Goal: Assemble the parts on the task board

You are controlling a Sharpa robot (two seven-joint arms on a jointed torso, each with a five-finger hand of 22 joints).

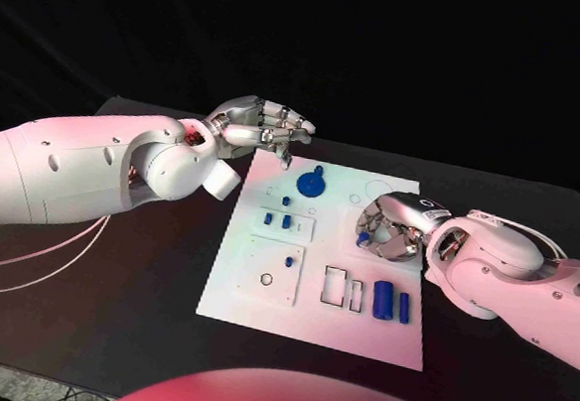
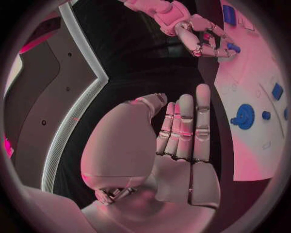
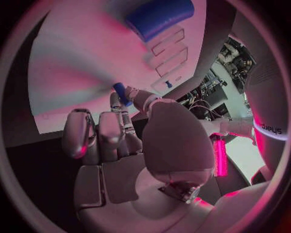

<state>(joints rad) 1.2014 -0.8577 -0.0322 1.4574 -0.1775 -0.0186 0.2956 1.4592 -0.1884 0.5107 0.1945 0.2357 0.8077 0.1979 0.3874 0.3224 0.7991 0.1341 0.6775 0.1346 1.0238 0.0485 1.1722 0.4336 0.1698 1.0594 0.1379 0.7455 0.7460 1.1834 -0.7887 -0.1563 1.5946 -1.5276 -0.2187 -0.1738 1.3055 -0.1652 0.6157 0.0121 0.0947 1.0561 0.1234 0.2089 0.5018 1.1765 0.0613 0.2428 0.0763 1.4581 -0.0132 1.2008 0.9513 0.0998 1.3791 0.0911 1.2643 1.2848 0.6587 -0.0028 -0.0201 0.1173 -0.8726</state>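
Observation:
The white task board point(image 1: 256, 301) lies in the middle of the black table. On it are a blue gear point(image 1: 311, 181), two blue cylinders point(image 1: 382, 298) and some small blue pieces point(image 1: 268, 218). My right hand point(image 1: 390, 229) hovers over the board's right half and pinches a small blue peg point(image 1: 365, 238) between thumb and a finger; the right wrist view shows that peg point(image 3: 121, 92) at the fingertips, with a blue cylinder point(image 3: 160, 14) beyond. My left hand point(image 1: 261, 122) is raised over the board's far left corner, fingers partly bent and holding nothing point(image 2: 182, 145).
Rectangular outlines point(image 1: 344, 288) and a round one point(image 1: 266, 280) are marked on the board's near half. In the left wrist view, the gear point(image 2: 244, 116) lies on the board point(image 2: 242, 82) past my left hand's fingers. Bare black table point(image 1: 103, 306) surrounds the board.

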